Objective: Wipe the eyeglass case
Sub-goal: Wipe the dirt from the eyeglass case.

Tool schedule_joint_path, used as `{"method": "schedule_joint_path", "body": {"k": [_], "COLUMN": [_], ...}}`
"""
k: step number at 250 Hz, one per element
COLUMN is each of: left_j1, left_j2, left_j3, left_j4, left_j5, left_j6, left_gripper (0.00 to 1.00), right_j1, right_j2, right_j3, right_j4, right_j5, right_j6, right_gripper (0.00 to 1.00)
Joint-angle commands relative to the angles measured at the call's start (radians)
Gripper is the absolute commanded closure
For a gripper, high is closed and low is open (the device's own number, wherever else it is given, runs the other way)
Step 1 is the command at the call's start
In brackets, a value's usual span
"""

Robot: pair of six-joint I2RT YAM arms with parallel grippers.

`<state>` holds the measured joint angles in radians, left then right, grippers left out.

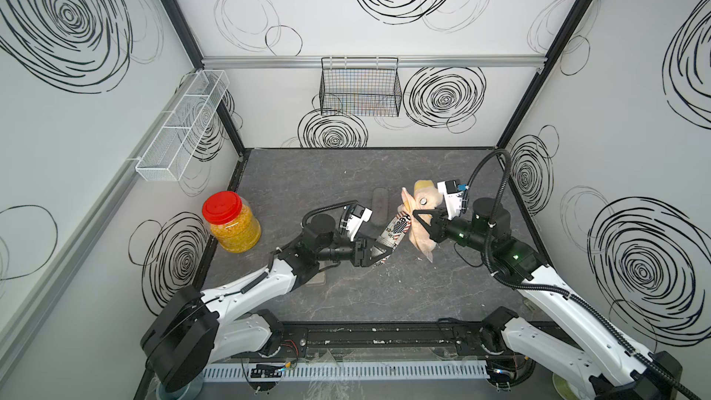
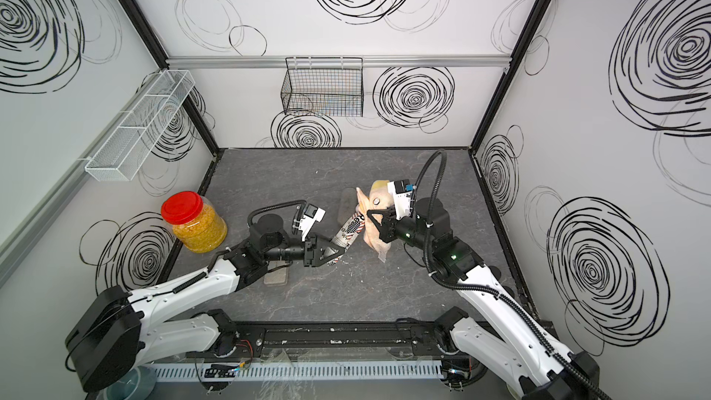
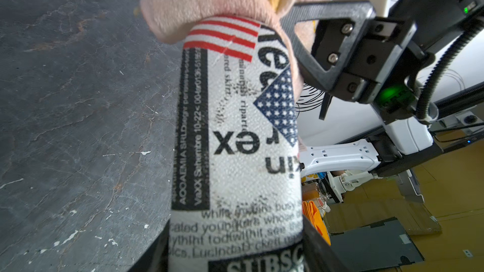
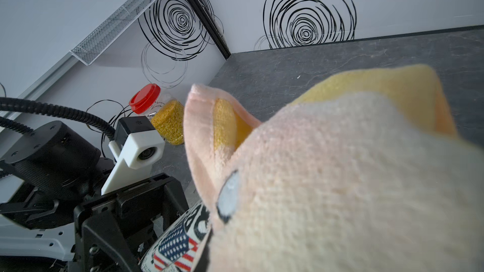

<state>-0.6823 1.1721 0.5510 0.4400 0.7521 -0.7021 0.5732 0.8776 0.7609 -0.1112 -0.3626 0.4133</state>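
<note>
Grip: left gripper (image 1: 381, 255) clamped on eyeglass case (image 1: 398, 228) | right gripper (image 1: 418, 214) clamped on cloth (image 1: 421, 244), touching case end

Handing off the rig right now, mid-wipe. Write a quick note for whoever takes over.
Left gripper: shut on the eyeglass case, holding one end, with the case tilted and lifted off the table.
Right gripper: shut on the cloth, which wraps over the case's far end.
Done: both things are picked up and the cloth is touching the case.
Left: wipe along the printed length toward the left gripper. How much is already wiped cannot be told.
The red-lidded jar stands apart, on the robot's left.
</note>
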Motion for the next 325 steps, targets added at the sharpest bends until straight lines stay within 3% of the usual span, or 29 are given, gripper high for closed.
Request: {"method": "schedule_joint_path", "body": {"k": [1,29,73,116,135,171,191,227,325], "left_j1": [-0.011,-0.023,-0.036,-0.043,-0.040,-0.029,-0.013,0.022,0.033], "left_j2": [-0.008,-0.015,-0.029,-0.032,-0.032,-0.034,-0.039,-0.040,0.008], "left_j3": [0.034,0.047,0.054,0.070,0.073,0.081,0.081,0.072,0.085], "left_j4": [0.106,0.042,0.068,0.063,0.064,0.066,0.057,0.051,0.080], "left_j5": [0.060,0.061,0.100,0.118,0.113,0.104,0.079,0.018,0.074], "left_j6": [0.044,0.103,0.094,0.098,0.098,0.096,0.099,0.090,0.046], "left_gripper": [0.47,0.47,0.47,0.47,0.47,0.46,0.47,0.46,0.47], "right_j1": [0.021,-0.010,-0.160,-0.164,-0.166,-0.203,-0.229,-0.212,-0.014], "right_j2": [0.011,-0.015,0.039,0.120,0.154,0.185,0.172,0.087,0.040], "right_j3": [0.003,-0.005,-0.029,-0.013,0.007,0.054,0.046,0.001,0.028], "right_j4": [0.073,0.064,0.161,0.078,-0.010,-0.219,-0.228,-0.126,-0.159], "right_j5": [-0.192,-0.143,-0.426,-0.470,-0.432,-0.148,-0.168,-0.345,-0.382], "right_j6": [0.003,0.023,0.121,0.047,-0.004,-0.039,-0.066,-0.091,-0.154], "right_gripper": [1.00,1.00,1.00,1.00,1.00,1.00,1.00,0.99,0.98]}}
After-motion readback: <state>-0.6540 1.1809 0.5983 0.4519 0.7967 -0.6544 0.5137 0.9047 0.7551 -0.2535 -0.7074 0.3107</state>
